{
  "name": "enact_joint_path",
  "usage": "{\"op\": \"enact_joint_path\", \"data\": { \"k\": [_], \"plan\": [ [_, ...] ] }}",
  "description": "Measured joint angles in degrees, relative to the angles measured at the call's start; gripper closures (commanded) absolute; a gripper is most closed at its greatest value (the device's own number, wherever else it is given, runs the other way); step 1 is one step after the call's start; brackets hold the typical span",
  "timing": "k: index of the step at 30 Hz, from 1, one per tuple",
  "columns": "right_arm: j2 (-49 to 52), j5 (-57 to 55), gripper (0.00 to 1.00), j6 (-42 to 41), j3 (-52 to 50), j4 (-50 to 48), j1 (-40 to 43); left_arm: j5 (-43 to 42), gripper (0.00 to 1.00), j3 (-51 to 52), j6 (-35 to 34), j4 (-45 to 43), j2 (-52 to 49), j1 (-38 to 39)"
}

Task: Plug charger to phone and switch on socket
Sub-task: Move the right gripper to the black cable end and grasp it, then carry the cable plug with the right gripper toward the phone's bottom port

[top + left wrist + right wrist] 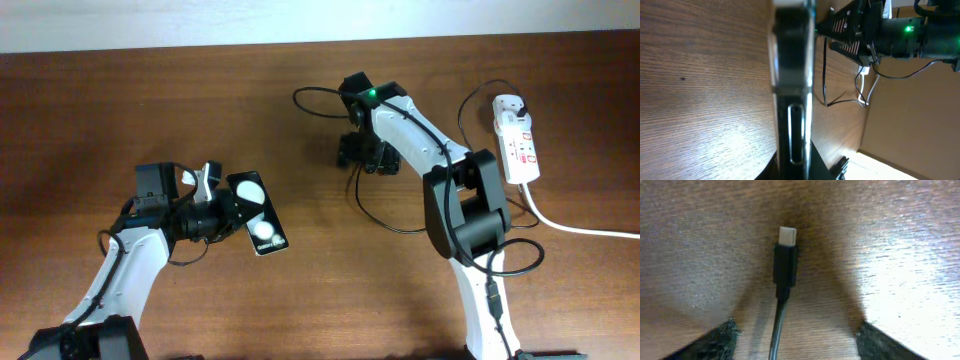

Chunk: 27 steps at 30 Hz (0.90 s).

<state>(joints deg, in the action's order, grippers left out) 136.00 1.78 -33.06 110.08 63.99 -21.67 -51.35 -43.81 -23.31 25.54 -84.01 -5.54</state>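
Observation:
My left gripper (222, 206) is shut on the phone (258, 212), a black slab with two white discs, held on edge at the table's left middle. In the left wrist view the phone (792, 90) shows edge-on between the jaws. My right gripper (362, 152) hangs over the table's far middle. It is open (795, 345), with the charger's connector tip (786, 235) lying on the wood between and ahead of the fingers, untouched. The thin black charger cable (372, 205) loops across the table to a black plug (522, 104) in the socket (516, 140), a white power strip at the far right.
The power strip's thick white cord (580, 228) runs off the right edge. The right arm's body (465, 200) stands between the cable loop and the strip. The right arm also shows in the left wrist view (900, 35), beyond the phone.

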Motion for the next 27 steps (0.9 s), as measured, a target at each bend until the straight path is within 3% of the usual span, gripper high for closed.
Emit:
{"op": "enact_joint_path", "data": {
  "k": [6, 9, 11, 17, 23, 27],
  "plan": [
    [-0.2, -2.8, 0.41, 0.0, -0.2, 0.1, -0.9, 0.0, 1.0, 0.0, 0.0, 0.0, 0.0, 0.0],
    [-0.3, -8.6, 0.57, -0.1, -0.2, -0.4, -3.5, 0.0, 1.0, 0.0, 0.0, 0.0, 0.0, 0.0],
    [-0.3, -12.0, 0.63, 0.2, -0.3, -0.8, -5.0, 0.0, 1.0, 0.0, 0.0, 0.0, 0.0, 0.0],
    [-0.3, -12.9, 0.71, 0.3, -0.5, -1.2, -5.1, 0.0, 1.0, 0.0, 0.0, 0.0, 0.0, 0.0],
    [-0.4, -13.9, 0.96, 1.4, -1.4, -4.0, -5.1, 0.0, 1.0, 0.0, 0.0, 0.0, 0.0, 0.0],
    [-0.5, -14.5, 0.96, 1.6, -1.5, -2.6, -5.1, 0.0, 1.0, 0.0, 0.0, 0.0, 0.0, 0.0]
  ]
}}
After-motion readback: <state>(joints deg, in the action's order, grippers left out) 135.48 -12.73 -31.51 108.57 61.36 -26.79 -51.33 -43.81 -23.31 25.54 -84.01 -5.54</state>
